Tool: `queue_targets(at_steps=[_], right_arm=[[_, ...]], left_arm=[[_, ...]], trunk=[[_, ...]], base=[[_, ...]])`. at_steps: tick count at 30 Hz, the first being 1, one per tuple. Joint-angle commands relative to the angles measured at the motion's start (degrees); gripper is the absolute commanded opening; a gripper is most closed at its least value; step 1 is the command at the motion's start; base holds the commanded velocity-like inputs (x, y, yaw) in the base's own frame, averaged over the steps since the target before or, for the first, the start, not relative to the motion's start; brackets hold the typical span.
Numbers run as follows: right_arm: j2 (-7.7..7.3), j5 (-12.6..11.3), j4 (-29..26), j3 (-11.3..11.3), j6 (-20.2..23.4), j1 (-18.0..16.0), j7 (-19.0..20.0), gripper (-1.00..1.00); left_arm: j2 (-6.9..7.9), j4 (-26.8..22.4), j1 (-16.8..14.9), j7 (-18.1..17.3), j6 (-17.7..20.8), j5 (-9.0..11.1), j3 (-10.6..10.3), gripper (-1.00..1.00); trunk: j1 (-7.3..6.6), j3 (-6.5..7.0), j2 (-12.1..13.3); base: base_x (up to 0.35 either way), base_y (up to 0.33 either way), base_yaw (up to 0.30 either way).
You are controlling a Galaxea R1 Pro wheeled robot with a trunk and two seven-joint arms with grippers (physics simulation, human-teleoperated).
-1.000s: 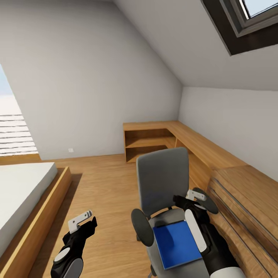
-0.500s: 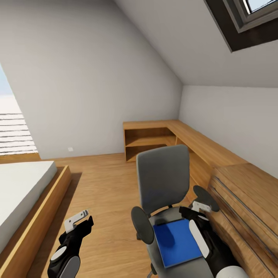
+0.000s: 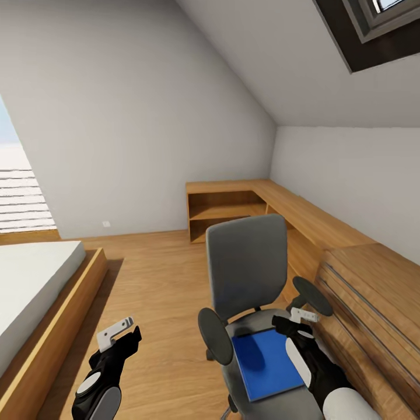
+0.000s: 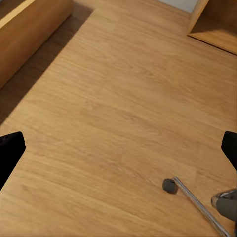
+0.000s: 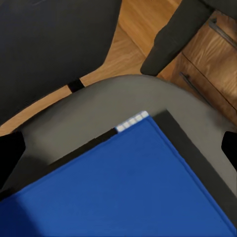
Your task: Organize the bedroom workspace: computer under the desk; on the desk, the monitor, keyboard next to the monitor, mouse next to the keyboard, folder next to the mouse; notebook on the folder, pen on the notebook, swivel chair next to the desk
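While the blue folder (image 3: 266,363) lies flat on the seat of the swivel chair (image 3: 248,274), reaching toward the seat's front edge, the step of carrying it to the table looks not yet begun. The right hand (image 3: 299,319) hangs above the folder's far right corner, close beside the chair's right armrest (image 3: 312,295). In the right wrist view its two dark fingertips (image 5: 10,150) sit far apart at either side of the picture, so the hand is spread wide and holds nothing, with the folder's (image 5: 123,187) corner and pale page edge between them. Whether it touches the folder I cannot tell.

The left hand (image 3: 119,334) is low over the bare wood floor (image 3: 157,280), well apart from the chair. In the left wrist view its fingertips (image 4: 9,153) also stand wide and empty, with a chair caster (image 4: 170,185) and a chrome leg of the base near one corner.

Beyond the chair are a light-wood shelf unit (image 3: 227,210) in the room's far corner, a light-wood drawer chest (image 3: 373,303) just beside the chair on the right, and a bed (image 3: 35,291) on the left.

Judging from this, the work is at an early stage: the folder has yet to be gripped and moved, and the chair has yet to be brought to its place. How the other items stand cannot be judged from these views.
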Motion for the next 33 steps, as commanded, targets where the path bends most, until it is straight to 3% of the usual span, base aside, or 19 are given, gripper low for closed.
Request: queue_targets(at_steps=[1, 4, 15, 23, 33], right_arm=[[-0.15, 0.1, 3.8, 0.3, -2.6, -1.6, 1.6, 1.00], [-0.72, 0.6, 7.7, 0.3, -6.7, -3.2, 5.2, 1.00], [-1.60, 0.6, 12.6, 0.2, -14.7, -3.7, 9.7, 1.00], [-2.93, 0.3, 14.0, 0.1, -17.6, -3.7, 10.9, 1.00], [-3.35, 0.3, 16.9, 0.0, -19.9, -4.5, 11.1, 1.00]], left_arm=[[0.05, -0.1, -0.1, 0.4, 0.2, 0.2, -0.1, 1.00], [0.05, -0.1, -0.1, 0.4, 0.2, 0.2, -0.2, 1.00], [-0.03, -0.1, -0.1, 0.5, 0.2, 0.2, -0.2, 1.00], [-0.04, -0.1, -0.1, 0.5, 0.2, 0.2, -0.3, 1.00], [-0.12, -0.1, -0.1, 0.5, 0.2, 0.2, -0.3, 1.00]], trunk=[[0.23, -0.25, -0.5], [0.88, -0.79, -1.7], [3.30, -2.76, -6.1], [5.06, -4.20, -9.3], [7.25, -5.99, -13.3]], base=[[0.000, 0.000, 0.000], [0.000, 0.000, 0.000], [0.000, 0.000, 0.000], [0.000, 0.000, 0.000], [0.000, 0.000, 0.000]])
